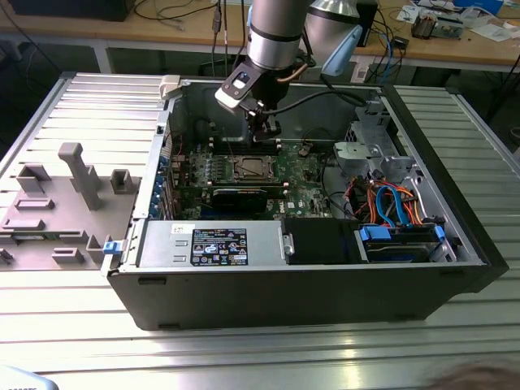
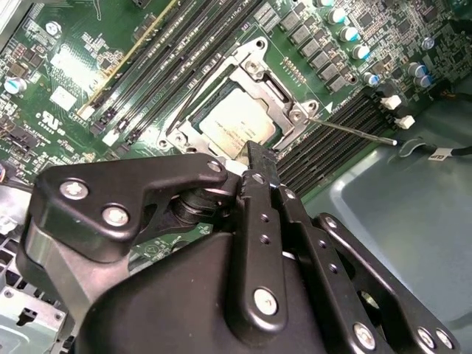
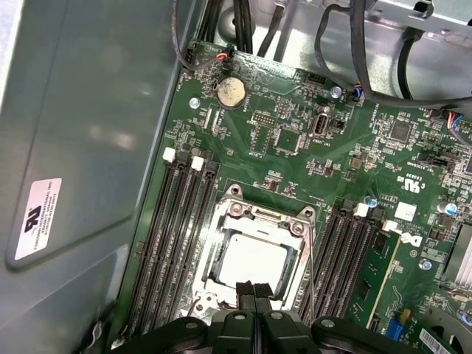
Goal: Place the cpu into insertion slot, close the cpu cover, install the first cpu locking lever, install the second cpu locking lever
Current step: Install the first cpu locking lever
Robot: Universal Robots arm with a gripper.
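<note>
Your gripper (image 3: 254,289): fingers pressed together, gripping nothing. cpu (image 3: 254,257), framed by cpu cover (image 3: 243,214), lies just below tips, apart. Free locking lever (image 2: 354,131) juts out beside fingers.

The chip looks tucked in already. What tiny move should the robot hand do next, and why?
Probably move the shut gripper over to the thin locking lever: the cpu already lies under the lowered cpu cover, while that lever juts out unlatched.

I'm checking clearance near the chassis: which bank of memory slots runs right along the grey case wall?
The bank between the cpu and the stickered grey case wall; the other bank lies across the cpu, bordered by green board.
</note>
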